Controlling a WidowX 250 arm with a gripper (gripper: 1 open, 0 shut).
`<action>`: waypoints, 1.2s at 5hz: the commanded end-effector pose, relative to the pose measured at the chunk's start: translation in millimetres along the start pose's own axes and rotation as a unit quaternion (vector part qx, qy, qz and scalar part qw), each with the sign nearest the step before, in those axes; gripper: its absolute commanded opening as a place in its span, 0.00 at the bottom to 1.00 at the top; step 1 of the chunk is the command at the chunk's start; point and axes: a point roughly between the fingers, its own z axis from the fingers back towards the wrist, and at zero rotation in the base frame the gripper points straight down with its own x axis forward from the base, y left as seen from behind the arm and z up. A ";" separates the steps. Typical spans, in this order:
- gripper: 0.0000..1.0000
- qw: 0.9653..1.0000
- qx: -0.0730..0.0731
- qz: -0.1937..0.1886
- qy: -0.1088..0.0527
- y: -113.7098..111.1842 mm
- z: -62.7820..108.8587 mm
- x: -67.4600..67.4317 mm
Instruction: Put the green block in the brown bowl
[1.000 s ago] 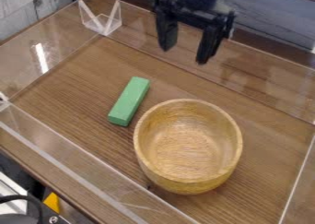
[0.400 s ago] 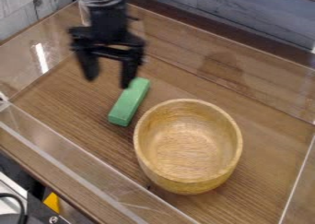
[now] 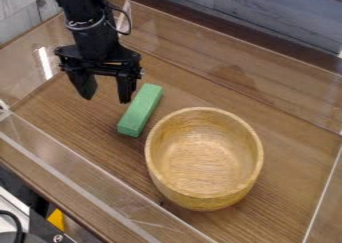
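The gripper (image 3: 104,88) is positioned pointing down over the wooden table (image 3: 80,137), with its black fingers (image 3: 83,84) spread apart and nothing held between them. The green block (image 3: 139,110) is located flat on the table, just to the right of the gripper and close beside the rim of the brown bowl (image 3: 203,157). The bowl is seen upright, holding nothing.

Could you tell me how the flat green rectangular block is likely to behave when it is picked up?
The flat green rectangular block looks rigid, so it should not flop. Its flat faces suggest it will not roll. It appears small and probably light.
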 end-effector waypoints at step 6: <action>1.00 0.998 0.008 0.013 -0.055 -29.2 -18.0 18.4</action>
